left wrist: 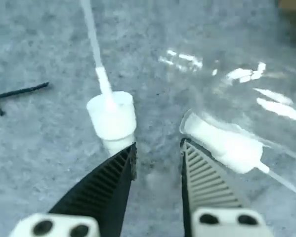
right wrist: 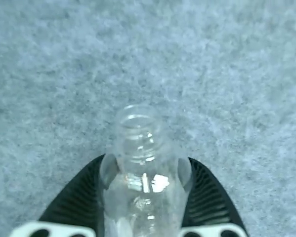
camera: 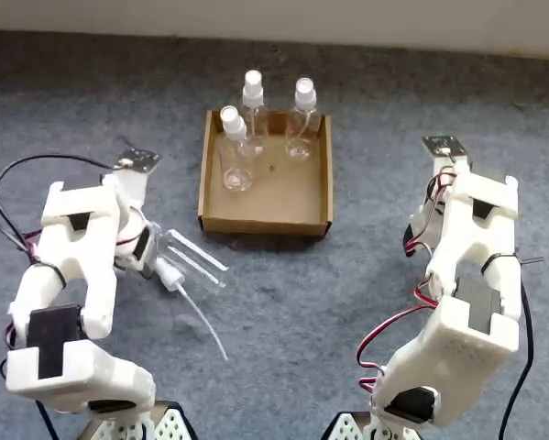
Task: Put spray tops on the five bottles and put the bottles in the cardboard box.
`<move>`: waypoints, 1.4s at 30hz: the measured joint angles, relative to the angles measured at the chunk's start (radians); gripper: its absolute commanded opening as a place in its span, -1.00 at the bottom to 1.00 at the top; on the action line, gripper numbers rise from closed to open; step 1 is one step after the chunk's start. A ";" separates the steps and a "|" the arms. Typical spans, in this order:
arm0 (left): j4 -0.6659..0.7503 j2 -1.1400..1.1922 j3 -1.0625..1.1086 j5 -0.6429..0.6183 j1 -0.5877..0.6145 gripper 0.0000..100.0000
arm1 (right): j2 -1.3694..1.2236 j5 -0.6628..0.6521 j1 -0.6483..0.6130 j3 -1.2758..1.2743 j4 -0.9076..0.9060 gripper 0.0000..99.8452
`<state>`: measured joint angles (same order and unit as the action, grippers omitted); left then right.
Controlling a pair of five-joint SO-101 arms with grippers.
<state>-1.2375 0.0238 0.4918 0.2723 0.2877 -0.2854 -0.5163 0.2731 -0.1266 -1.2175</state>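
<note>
The cardboard box (camera: 205,188) lies at the back centre, and three clear bottles with white spray tops stand in it (camera: 237,151) (camera: 253,101) (camera: 301,119). In front of its left corner a clear bottle (camera: 199,254) lies on the carpet beside a white spray top (camera: 170,273) with a long tube. My left gripper (left wrist: 157,148) is open just short of that spray top (left wrist: 113,118). A second white spray top (left wrist: 222,143) lies by the clear bottle (left wrist: 246,79). My right gripper (right wrist: 145,165) is shut on an open-necked clear bottle (right wrist: 138,133) above the carpet.
Grey carpet covers the table. The left arm (camera: 82,266) stands at the left and the right arm (camera: 466,266) at the right, both trailing black and red wires. A small black tie (left wrist: 14,94) lies on the carpet near the left gripper.
</note>
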 measured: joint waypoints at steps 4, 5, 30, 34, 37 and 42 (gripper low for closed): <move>-0.077 -0.054 -0.006 -0.130 0.003 -0.72 | 0.000 0.000 0.000 0.000 0.000 -0.93; -0.091 -0.072 -0.006 -0.157 0.003 -0.72 | 0.000 0.000 0.000 0.000 0.000 -0.93; -0.064 0.104 -0.014 -0.456 -0.239 -0.89 | 0.000 0.000 0.000 0.000 0.000 -0.93; -0.055 0.104 -0.014 -0.440 -0.236 -0.98 | 0.000 0.000 0.002 0.000 0.000 -0.93; -0.054 0.104 -0.014 -0.390 -0.236 -0.99 | 0.000 0.000 0.000 0.000 0.000 -0.99; -0.058 0.104 -0.014 -0.351 -0.236 -0.99 | 0.000 0.000 0.002 0.000 0.000 -0.99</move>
<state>-1.2958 0.1281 0.4780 -0.0790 0.0514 -0.2854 -0.5163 0.2746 -0.1266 -1.2175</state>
